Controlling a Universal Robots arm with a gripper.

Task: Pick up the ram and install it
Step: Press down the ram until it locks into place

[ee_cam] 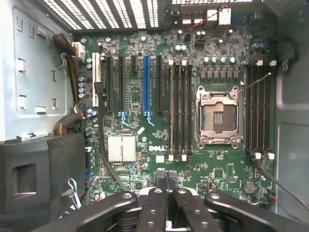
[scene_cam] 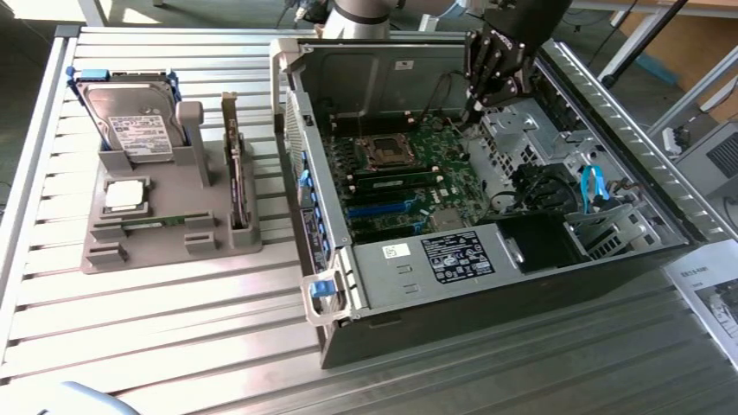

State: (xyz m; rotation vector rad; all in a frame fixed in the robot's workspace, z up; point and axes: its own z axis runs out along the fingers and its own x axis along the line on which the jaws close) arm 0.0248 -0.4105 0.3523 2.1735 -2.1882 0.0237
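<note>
The ram [scene_cam: 154,222] is a narrow green stick lying low in the grey holder [scene_cam: 104,255] on the exterior view's left, in front of a small square silver chip. My gripper [scene_cam: 474,111] hangs far from it, over the back of the open computer case [scene_cam: 461,285], above the motherboard [scene_cam: 455,186]. In the wrist view the gripper [ee_cam: 168,180] has its black fingers pressed together with nothing between them. Below it lie the black memory slots [ee_cam: 181,111] beside the empty processor socket [ee_cam: 217,116].
The holder also carries a hard drive [scene_cam: 133,121] and an upright expansion card [scene_cam: 238,173]. Inside the case are a black power supply [scene_cam: 455,255], a blue cable [scene_cam: 594,186] and drive cages. A paper sheet [scene_cam: 709,298] lies on the slatted table at the exterior view's right.
</note>
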